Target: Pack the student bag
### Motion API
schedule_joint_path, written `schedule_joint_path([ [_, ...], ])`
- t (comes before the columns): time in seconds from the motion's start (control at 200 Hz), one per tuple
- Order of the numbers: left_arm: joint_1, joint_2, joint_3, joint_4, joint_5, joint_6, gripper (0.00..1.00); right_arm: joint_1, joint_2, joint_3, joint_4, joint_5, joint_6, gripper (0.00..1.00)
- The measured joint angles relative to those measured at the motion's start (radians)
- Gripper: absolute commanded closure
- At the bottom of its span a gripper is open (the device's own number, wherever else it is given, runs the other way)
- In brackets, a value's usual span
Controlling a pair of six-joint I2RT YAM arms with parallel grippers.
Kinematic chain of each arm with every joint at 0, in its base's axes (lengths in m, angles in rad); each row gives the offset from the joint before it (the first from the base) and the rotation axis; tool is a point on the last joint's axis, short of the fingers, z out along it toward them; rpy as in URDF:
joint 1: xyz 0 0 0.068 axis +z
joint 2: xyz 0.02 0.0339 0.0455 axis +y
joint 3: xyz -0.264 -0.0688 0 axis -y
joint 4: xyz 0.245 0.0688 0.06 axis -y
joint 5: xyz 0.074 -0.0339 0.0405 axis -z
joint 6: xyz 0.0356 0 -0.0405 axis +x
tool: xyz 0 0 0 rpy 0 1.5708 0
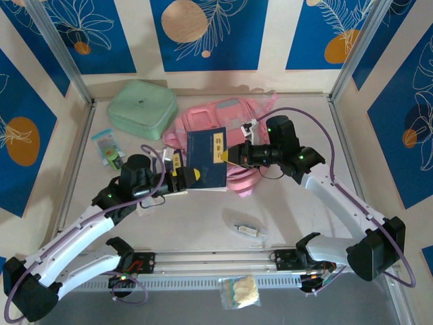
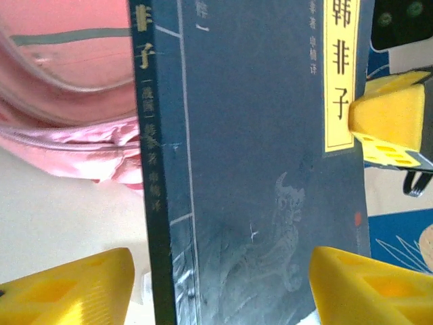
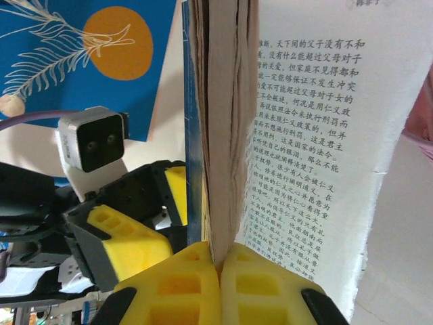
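The right tool [image 3: 220,269] is clenched on the blue book's [image 1: 206,159] page edges while the left tool [image 2: 220,288] straddles it, released (little support), so pages may tear or slip short of the student bag [image 1: 223,115] lying behind on the bench [image 1: 196,223].

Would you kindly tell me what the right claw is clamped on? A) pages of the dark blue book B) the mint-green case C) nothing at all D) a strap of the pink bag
A: in the right wrist view, the right claw is pinched shut on pages of the dark blue book.
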Motion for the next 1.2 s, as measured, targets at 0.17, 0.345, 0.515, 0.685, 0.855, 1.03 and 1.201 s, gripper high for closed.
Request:
schedule_joint_path([
  [0.17, 0.001, 0.013, -0.006, 0.075, 0.029, -0.037, 0.56, -0.013, 0.022, -0.021, 0.045, -0.035, 0.007, 1.0],
  [0.345, 0.003, 0.012, -0.006, 0.096, 0.034, -0.052, 0.78, -0.026, 0.05, -0.03, 0.049, -0.054, 0.006, 0.98],
  [0.515, 0.003, 0.011, -0.006, 0.102, 0.033, -0.065, 0.92, -0.032, 0.051, -0.036, 0.055, -0.065, 0.008, 0.75],
  [0.685, 0.003, 0.017, -0.006, 0.144, 0.033, -0.082, 0.98, -0.041, 0.042, -0.082, 0.068, -0.071, 0.007, 0.32],
  [0.855, 0.003, 0.057, -0.006, 0.257, 0.038, -0.136, 1.0, -0.039, 0.032, -0.18, 0.186, -0.154, 0.072, 0.25],
  [1.03, 0.002, 0.084, -0.005, 0.282, 0.035, -0.144, 1.0, -0.018, 0.032, -0.22, 0.359, -0.238, 0.173, 0.37],
  [1.201, 0.001, 0.083, 0.004, 0.214, -0.004, -0.114, 1.0, -0.01, -0.003, -0.226, 0.392, -0.238, 0.192, 0.63],
])
